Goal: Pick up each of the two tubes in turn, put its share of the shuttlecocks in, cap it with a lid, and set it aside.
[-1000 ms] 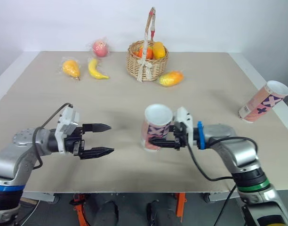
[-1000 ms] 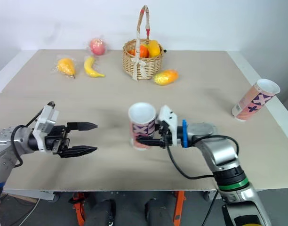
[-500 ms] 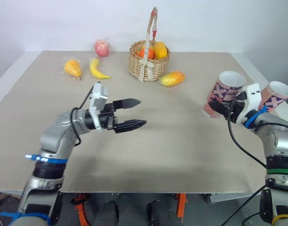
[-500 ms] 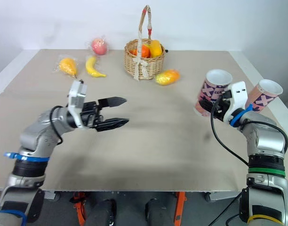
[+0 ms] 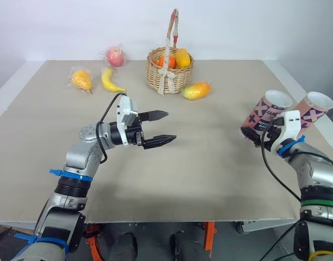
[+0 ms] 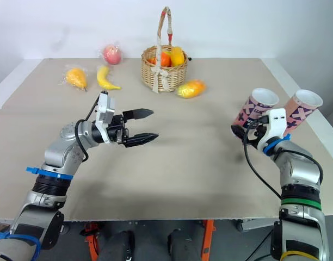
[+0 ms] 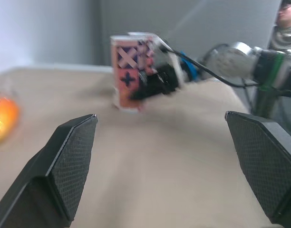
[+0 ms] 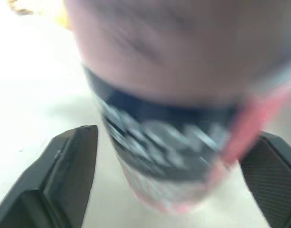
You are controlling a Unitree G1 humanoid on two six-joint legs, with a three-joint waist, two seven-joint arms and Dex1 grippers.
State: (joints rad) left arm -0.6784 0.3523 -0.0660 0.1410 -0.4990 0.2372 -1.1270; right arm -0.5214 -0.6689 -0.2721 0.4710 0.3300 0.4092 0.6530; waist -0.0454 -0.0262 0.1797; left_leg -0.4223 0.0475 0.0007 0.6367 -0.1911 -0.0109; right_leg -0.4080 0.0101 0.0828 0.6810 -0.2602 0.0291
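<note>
1. The right gripper has swung its tube from mid-table to the right edge, now let go, just beside the other tube.
2. The left gripper hovers spread and empty; the set-aside looks nearly done.

Beige table, plain white wall

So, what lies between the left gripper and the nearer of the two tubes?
Only bare table lies between the left gripper and that tube; the left eye view shows it.
</note>
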